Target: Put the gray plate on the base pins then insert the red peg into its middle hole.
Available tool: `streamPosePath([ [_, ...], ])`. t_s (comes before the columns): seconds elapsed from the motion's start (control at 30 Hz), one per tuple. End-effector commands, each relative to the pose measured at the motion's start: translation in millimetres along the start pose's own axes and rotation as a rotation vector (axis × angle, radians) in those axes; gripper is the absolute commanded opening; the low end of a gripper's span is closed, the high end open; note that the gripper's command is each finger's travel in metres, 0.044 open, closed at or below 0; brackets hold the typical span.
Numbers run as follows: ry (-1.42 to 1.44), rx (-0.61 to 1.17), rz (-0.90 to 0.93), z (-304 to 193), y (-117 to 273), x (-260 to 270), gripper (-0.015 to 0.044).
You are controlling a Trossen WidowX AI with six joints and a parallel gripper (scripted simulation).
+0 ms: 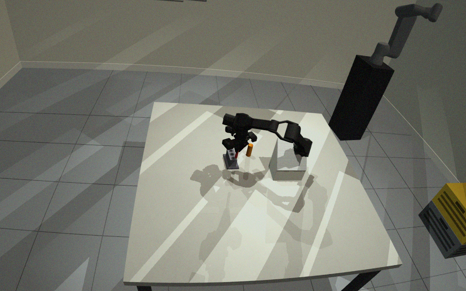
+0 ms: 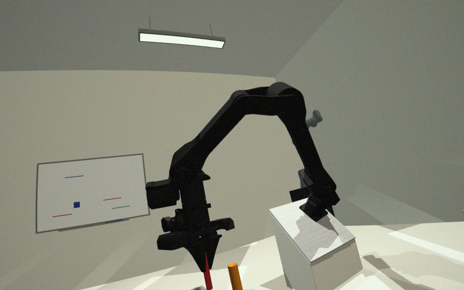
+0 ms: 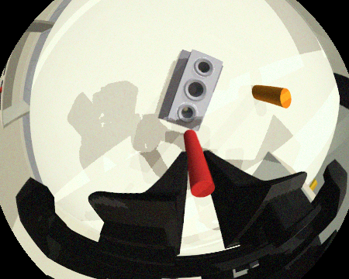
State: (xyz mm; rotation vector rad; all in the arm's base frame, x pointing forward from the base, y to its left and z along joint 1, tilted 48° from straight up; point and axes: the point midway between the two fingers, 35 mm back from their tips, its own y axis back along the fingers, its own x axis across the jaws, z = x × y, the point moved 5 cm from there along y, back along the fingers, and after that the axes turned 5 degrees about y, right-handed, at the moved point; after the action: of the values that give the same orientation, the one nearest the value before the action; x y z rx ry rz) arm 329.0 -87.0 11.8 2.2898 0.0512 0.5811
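Observation:
The gray plate [image 1: 234, 153] [image 3: 211, 80] appears to lie flat on top of the dark base [image 1: 226, 162]. In the wrist view its three holes show, and the middle one looks empty. A small light spot shows in the near hole. My gripper [image 1: 237, 148] [image 2: 205, 267] [image 3: 195, 156] is shut on the red peg [image 1: 236, 154] [image 2: 208, 280] [image 3: 198, 170]. The peg points down, and its lower end shows just off the plate's near end in the wrist view, outside the holes. The pins are mostly hidden.
An orange cylinder [image 1: 249, 150] [image 2: 235, 278] [image 3: 271, 95] stands upright to the right of the base. The arm is mounted on a pale block [image 1: 288, 175] [image 2: 291, 252] with a sloping top, farther right on the table [image 1: 176, 217].

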Motion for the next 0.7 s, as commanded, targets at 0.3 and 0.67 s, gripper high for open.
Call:
streamPosePath([
  [0.3, -0.003, 0.012, 0.003, 43, -5, -12, 0.0],
  [0.67, -0.004, 0.014, 0.004, 50, -6, -13, 0.0],
])
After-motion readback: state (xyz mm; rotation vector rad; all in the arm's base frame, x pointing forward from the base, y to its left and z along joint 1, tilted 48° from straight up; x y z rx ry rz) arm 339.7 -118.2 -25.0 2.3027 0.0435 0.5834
